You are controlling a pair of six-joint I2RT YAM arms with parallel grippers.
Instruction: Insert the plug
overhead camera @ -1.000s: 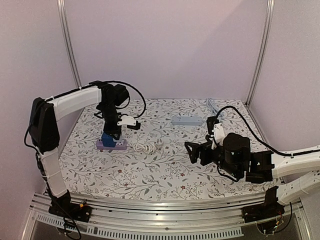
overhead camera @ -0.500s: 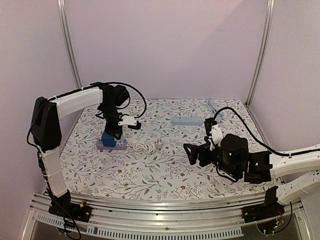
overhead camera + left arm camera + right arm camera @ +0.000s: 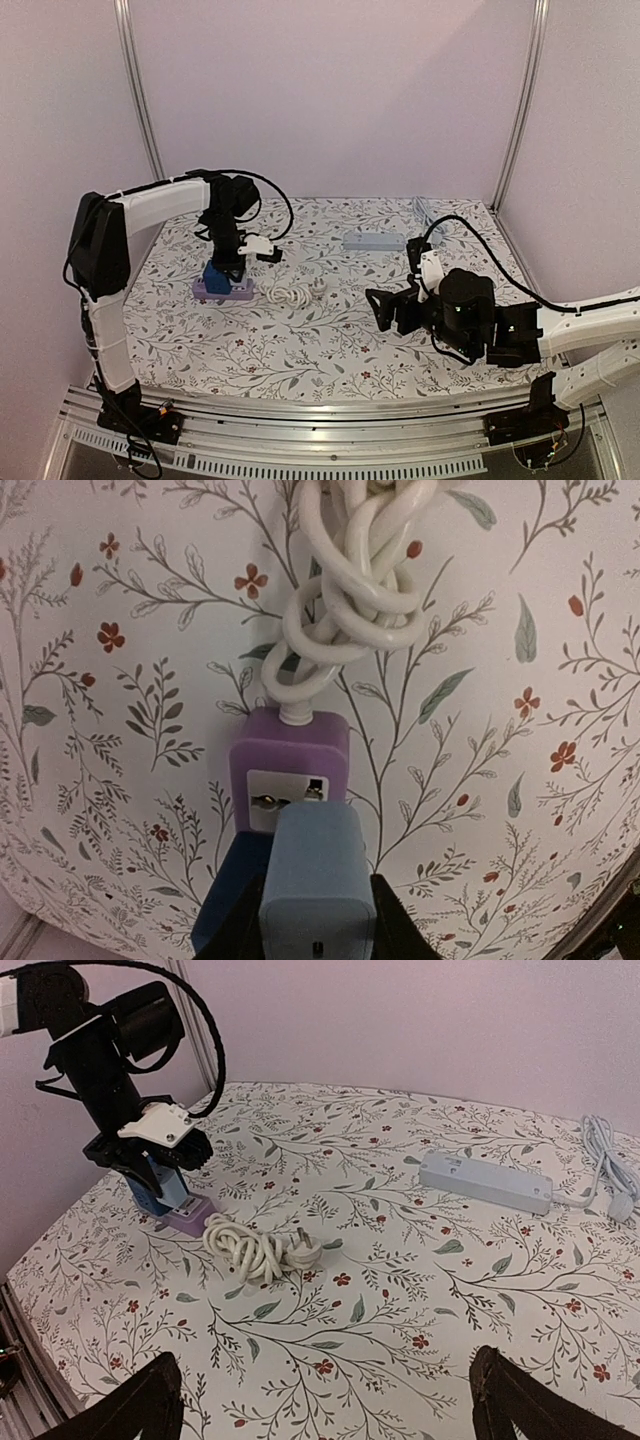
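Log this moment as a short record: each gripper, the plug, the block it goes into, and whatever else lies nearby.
left gripper: shut on the blue plug, pointing down
blue plug: upright over the purple socket block, covering its middle part; whether it is seated cannot be told
purple socket block: flat on the floral table, part of one socket face showing
white cord: coiled, running from the block's right end
right gripper: open, holding nothing, at the right, apart from everything
grey power strip: far side, nothing touching it
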